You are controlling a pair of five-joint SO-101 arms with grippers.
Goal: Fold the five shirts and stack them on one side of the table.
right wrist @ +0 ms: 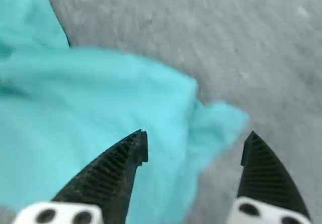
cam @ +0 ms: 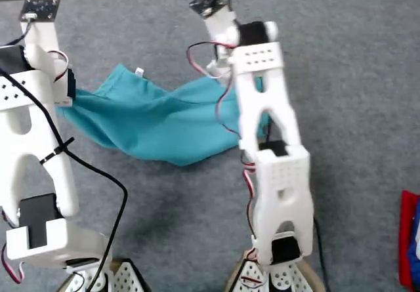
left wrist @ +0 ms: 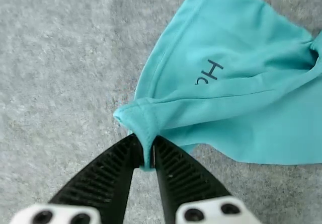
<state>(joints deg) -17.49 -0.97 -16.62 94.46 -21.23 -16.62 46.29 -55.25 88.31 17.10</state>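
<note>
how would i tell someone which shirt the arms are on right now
On the grey table, a rumpled teal shirt stretches between the two grippers. The left gripper is shut on one corner, and the right gripper hangs open over the other end. It is the only teal cloth; the red and blue cloth sits at the table's edge.

The teal cotton shirt point(cam: 157, 121) is partly covered by the white right arm point(cam: 266, 108). A red-and-blue cloth point(cam: 410, 233) is cut off at the edge.
</note>
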